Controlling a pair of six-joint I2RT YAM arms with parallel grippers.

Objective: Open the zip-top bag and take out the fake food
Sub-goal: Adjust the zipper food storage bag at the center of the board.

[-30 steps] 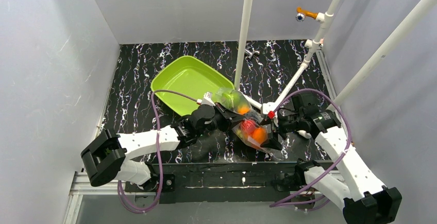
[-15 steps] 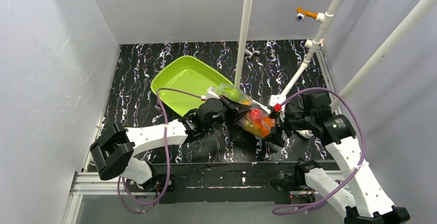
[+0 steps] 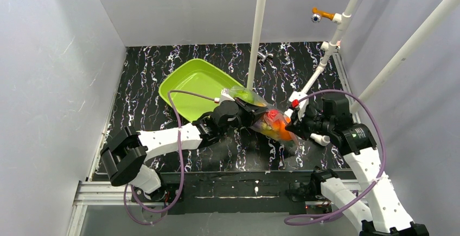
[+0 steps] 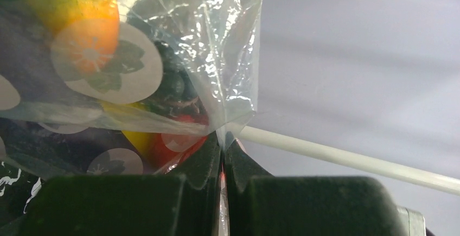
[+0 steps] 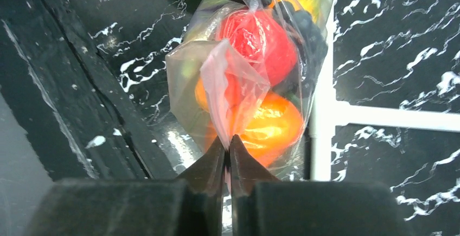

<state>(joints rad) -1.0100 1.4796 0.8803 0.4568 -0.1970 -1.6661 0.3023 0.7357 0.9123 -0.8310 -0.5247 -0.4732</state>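
Observation:
The zip-top bag (image 3: 267,121) hangs clear of the table between my two grippers, bulging with the fake food. My left gripper (image 3: 254,114) is shut on a corner of the clear plastic, pinched at its tips (image 4: 223,141). Behind the film I see an orange (image 4: 87,35), dark grapes (image 4: 172,84) and a red fruit (image 4: 176,145). My right gripper (image 3: 291,127) is shut on the pinkish zip edge (image 5: 225,92), the strip caught between its tips (image 5: 229,141). A red fruit (image 5: 260,43) and an orange (image 5: 274,126) press against the bag there.
The lime-green tray (image 3: 198,87) lies behind and to the left of the bag. A white vertical pole (image 3: 257,35) and a slanted white pipe frame (image 3: 317,73) stand close behind the bag. The table's dark front rail (image 3: 233,179) runs below.
My right gripper has gone from wide open to shut on the bag's pink edge. Both arms have shifted the bag slightly right and up.

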